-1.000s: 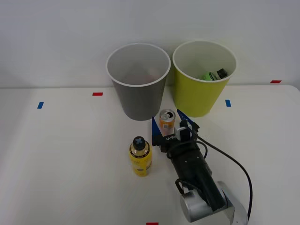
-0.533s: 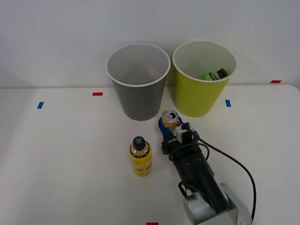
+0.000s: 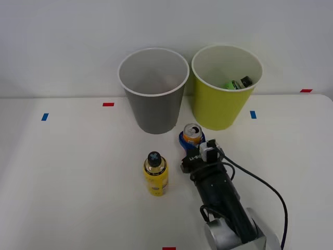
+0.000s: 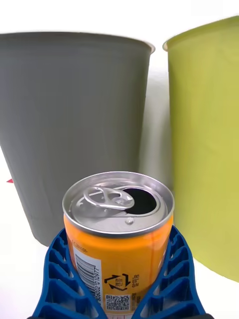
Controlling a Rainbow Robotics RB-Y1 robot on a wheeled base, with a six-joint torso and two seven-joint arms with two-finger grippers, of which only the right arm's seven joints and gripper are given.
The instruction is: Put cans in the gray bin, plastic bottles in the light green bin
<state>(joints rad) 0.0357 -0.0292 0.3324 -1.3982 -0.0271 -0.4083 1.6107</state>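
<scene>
An orange can [image 3: 192, 133] with an open silver top is held in my right gripper [image 3: 191, 139], whose blue ribbed fingers [image 4: 59, 269] are shut on both its sides. In the wrist view the can [image 4: 118, 234] stands upright in front of the gap between the two bins. The gray bin [image 3: 153, 91] stands behind it to the left, the light green bin [image 3: 225, 88] to the right with a green bottle inside. A stubby yellow plastic bottle [image 3: 155, 173] with a black cap stands on the table left of my arm.
Blue and red tape marks [image 3: 108, 104] dot the white table [image 3: 67, 172]. My arm's black forearm and cable [image 3: 223, 198] run back toward the lower right. A white wall rises behind the bins.
My fingers have closed on the can, and gripper and can have shifted slightly right and away from the bins. The bottle and bins have not moved.
</scene>
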